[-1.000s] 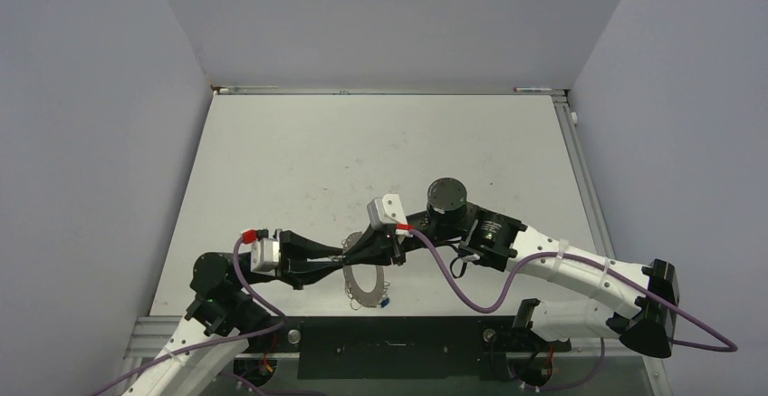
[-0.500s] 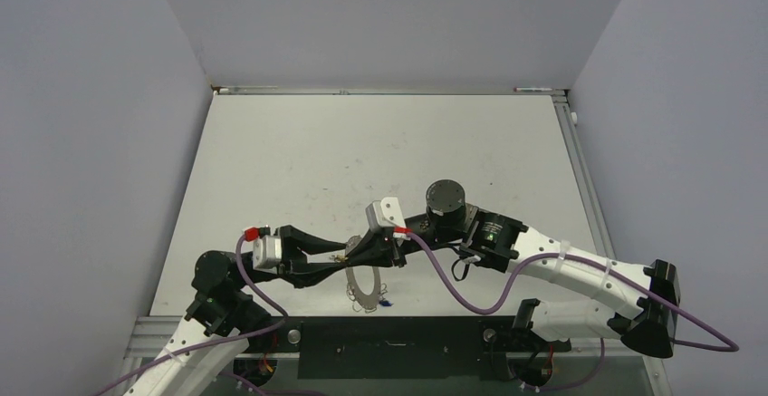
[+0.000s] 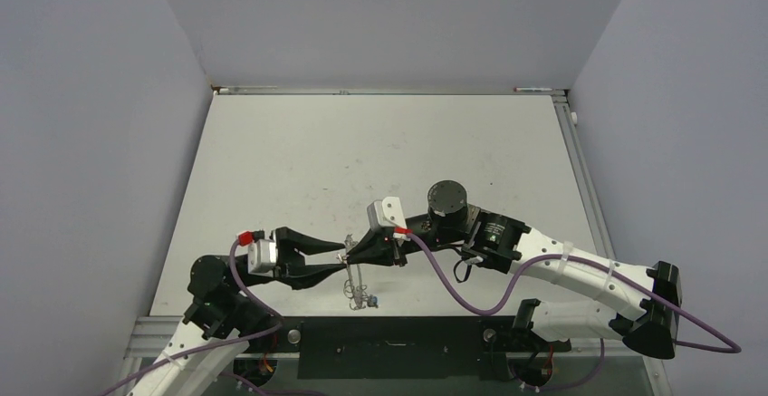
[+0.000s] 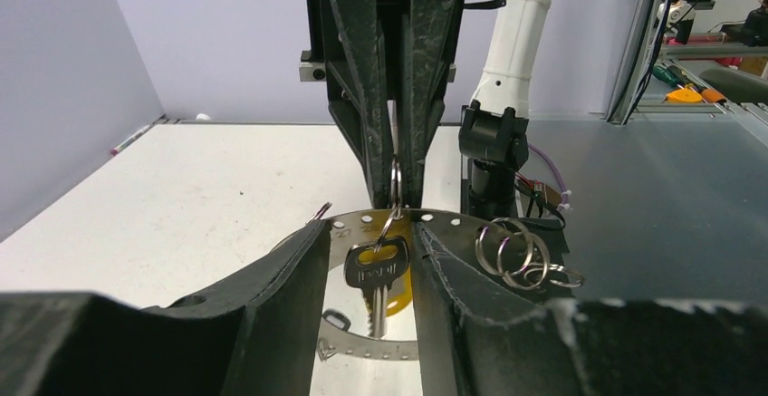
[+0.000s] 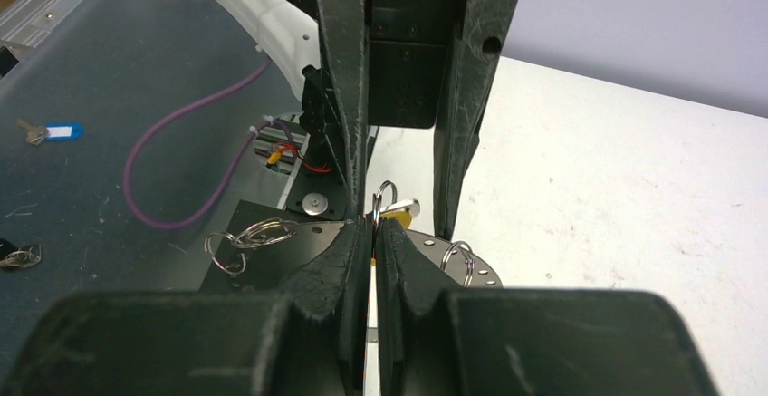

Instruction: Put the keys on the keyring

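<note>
Your right tool (image 5: 371,230) is gripping the keyring (image 4: 355,223), which is hanging downward. Your left tool (image 4: 371,231), narrowly parted, is straddling its key (image 4: 374,267).

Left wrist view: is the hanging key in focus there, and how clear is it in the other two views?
Left wrist view: the key and keyring are sharp, foreground fingers dark and blurred. Right wrist view: near fingers blurred, half hiding the key. Top external view: even light, key tiny.

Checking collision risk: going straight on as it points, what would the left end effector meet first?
Likely the small silver key hanging inside the left end effector, then the right end effector pinching the small split ring; depth unclear.
</note>
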`<action>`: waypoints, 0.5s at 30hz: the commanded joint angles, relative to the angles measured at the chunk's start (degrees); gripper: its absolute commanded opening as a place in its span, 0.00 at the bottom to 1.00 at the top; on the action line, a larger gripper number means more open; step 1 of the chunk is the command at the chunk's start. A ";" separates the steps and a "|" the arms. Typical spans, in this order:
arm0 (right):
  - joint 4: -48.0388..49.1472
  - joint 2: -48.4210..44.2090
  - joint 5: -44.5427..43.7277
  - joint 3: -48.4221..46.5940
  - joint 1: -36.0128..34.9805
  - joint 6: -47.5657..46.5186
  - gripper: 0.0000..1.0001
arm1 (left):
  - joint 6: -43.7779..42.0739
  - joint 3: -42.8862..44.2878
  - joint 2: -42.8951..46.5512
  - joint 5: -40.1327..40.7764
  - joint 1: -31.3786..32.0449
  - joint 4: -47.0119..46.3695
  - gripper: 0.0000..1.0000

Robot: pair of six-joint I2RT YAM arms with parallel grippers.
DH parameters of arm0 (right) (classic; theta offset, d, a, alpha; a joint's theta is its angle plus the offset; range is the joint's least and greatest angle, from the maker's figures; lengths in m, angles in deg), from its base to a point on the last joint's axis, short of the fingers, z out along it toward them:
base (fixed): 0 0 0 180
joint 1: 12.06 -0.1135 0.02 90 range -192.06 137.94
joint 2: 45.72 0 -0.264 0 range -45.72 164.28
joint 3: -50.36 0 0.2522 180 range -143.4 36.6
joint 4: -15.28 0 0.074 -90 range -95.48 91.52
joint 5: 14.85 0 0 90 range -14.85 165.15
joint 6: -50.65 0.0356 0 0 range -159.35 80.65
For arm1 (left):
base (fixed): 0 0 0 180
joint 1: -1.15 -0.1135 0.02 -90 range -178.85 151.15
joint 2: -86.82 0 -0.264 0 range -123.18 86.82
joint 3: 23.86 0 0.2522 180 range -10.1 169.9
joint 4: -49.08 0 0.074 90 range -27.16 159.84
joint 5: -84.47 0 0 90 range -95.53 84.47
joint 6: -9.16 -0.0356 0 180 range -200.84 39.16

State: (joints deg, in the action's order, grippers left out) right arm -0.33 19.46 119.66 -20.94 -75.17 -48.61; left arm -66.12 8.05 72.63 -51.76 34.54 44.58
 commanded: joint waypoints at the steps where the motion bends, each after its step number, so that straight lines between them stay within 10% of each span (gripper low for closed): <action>1: 2.02 -1.53 -0.37 -1.22 -0.52 -0.98 0.05 | 0.38 2.34 1.65 1.77 -0.25 -3.05 0.38; 15: 2.82 -0.76 0.78 -1.77 -0.61 -0.48 0.05 | 1.18 2.33 0.30 0.82 -0.78 -3.71 0.33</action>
State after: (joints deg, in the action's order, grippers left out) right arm -1.66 19.46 119.07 -20.94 -75.17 -48.96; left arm -65.83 8.05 73.92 -50.76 34.03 43.25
